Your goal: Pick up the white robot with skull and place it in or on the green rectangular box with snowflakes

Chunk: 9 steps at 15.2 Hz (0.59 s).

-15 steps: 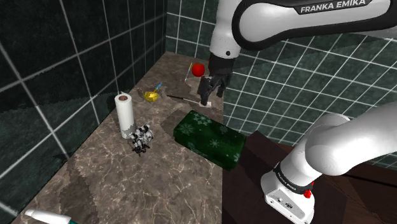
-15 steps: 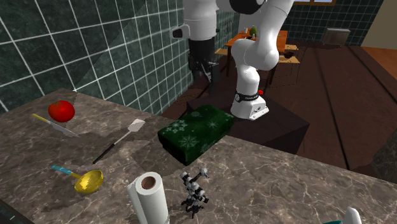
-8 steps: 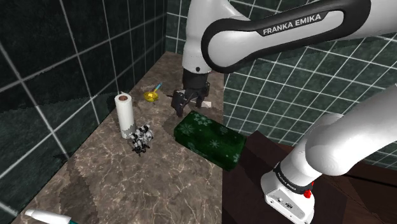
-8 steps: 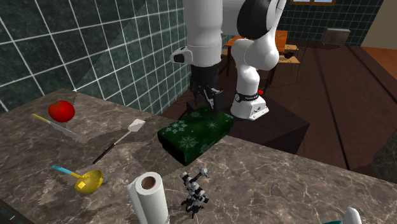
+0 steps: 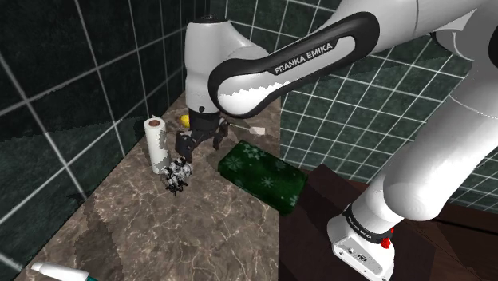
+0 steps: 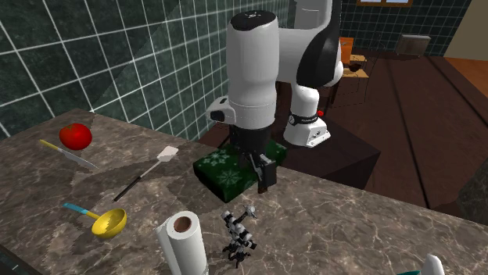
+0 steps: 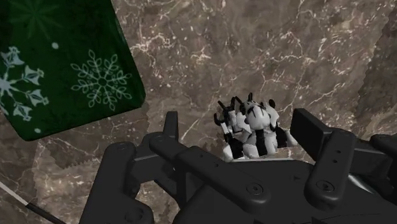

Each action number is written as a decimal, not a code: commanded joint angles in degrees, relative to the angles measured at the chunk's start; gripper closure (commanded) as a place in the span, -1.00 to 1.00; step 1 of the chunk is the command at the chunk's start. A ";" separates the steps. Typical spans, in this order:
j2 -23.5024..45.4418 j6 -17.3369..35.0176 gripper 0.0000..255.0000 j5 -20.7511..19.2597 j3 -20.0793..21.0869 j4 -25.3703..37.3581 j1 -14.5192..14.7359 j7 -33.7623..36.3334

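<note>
1. Shoulder view: dim overall. The dark tiled walls soak up light, and the white arm is the brightest thing, lit from above.
2. Tabletop mid-grey, with a soft darker patch at lower left of frame.
3. Second exterior view: brighter. Pale diagonal band across the wall at upper left; floor at right warm-lit.
4. Wrist view: flat, even light. Pincer near-black with faint grey highlights. Tabletop darkens at the right edge.

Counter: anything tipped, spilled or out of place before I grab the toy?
Nothing stands out. The roll stands upright, the box lies flat, and the toy is beside the roll, apart from the box. No spill shows on the counter.
</note>
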 commanded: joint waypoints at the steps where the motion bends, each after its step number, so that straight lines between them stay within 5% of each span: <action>1: 4.84 0.81 -1.00 -3.62 0.49 3.47 1.07 4.05; 3: 9.79 1.30 -1.00 -7.25 0.33 7.23 2.71 7.79; 9: 12.21 4.60 -1.00 -9.03 -0.51 6.00 3.45 8.99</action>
